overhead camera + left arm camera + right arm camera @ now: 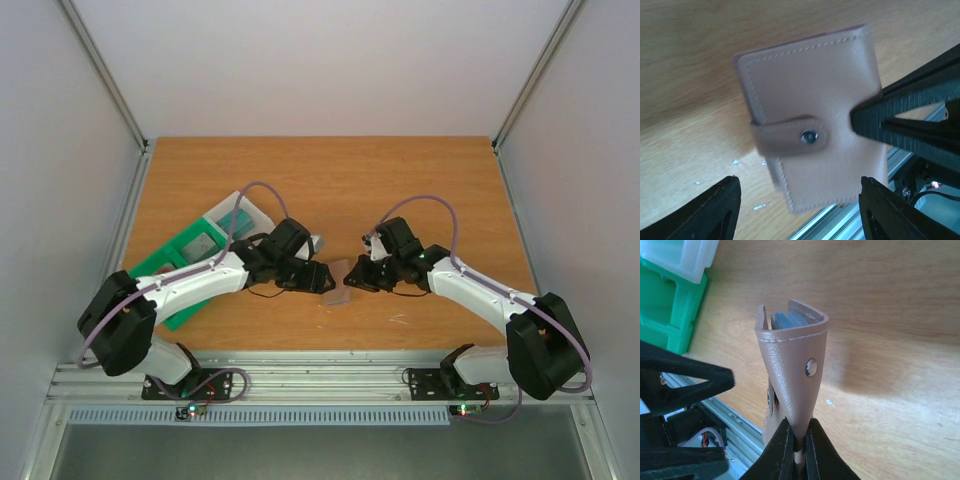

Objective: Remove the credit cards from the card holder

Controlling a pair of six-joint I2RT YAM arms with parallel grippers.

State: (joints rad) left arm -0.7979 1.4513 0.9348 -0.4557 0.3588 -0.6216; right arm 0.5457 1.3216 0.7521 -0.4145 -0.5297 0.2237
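My wooden table lies evenly lit. White walls rise behind it and on both its sides; an aluminium rail runs along its near edge.

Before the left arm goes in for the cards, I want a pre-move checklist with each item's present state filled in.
1. Grip: right gripper shut on one edge of the card holder: ok.
2. Free hand: left gripper open, closed on nothing: ok.
3. Closure: snap strap undone: not ok, it looks fastened.
4. Access: credit cards show as blue edges at the holder's open end: ok.
5. Height: holder lifted off the table: ok.
6. Clearance: green tray apart from the holder: ok.
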